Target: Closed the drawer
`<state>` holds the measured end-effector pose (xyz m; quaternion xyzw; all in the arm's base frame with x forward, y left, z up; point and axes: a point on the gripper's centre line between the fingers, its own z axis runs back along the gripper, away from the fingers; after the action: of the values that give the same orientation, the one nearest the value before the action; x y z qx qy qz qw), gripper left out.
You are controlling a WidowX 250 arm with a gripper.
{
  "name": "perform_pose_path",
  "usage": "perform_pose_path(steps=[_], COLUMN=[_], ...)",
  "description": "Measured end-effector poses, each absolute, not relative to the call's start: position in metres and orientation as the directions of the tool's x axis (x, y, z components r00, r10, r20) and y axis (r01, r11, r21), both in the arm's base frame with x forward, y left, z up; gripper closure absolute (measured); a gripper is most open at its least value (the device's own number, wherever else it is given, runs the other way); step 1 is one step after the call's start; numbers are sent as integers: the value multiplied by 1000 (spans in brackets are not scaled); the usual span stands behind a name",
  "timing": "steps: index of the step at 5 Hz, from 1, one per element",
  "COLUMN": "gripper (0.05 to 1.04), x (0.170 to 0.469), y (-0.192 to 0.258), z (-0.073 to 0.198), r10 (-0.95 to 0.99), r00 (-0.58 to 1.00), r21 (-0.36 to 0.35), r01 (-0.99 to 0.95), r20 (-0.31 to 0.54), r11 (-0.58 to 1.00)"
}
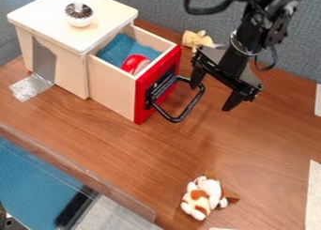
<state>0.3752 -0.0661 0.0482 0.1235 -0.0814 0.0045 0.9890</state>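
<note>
The drawer (113, 90) stands pulled out of a pale wooden cabinet (55, 60), its red front facing right. A black loop handle (183, 112) sticks out from that front. Inside lie a blue cloth (119, 50) and a red round object (134, 63). My gripper (216, 95) hangs just right of the drawer front, open, with nothing between its fingers. Its left finger is by the handle's upper end; whether they touch I cannot tell. The right finger is out over the table.
On the cabinet top sits a white and dark knob-like object (79, 16). A yellowish toy (197, 39) lies behind the gripper. Near the front of the wooden table (106, 130) is a brown and white plush toy (202, 196). A grey partition (163, 8) rises behind.
</note>
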Motion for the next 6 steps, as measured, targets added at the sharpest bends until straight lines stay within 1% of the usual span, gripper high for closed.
perform_pose_path(steps=[1,2,3,4,5,6], gripper=[83,140,429,734,915,940], x=[383,383,382,376,368,366], y=[-63,-58,-54,-38,-15,16], z=[31,18,19,17,15,18], r10=[-15,9,26,46,90,148], r00=[992,996,996,997,995,987], r21=[258,262,279,323,341,354], r01=[-17,-32,-50,-63,-101,-158], r20=[124,91,89,59,48,56], r11=[966,965,959,944,935,922])
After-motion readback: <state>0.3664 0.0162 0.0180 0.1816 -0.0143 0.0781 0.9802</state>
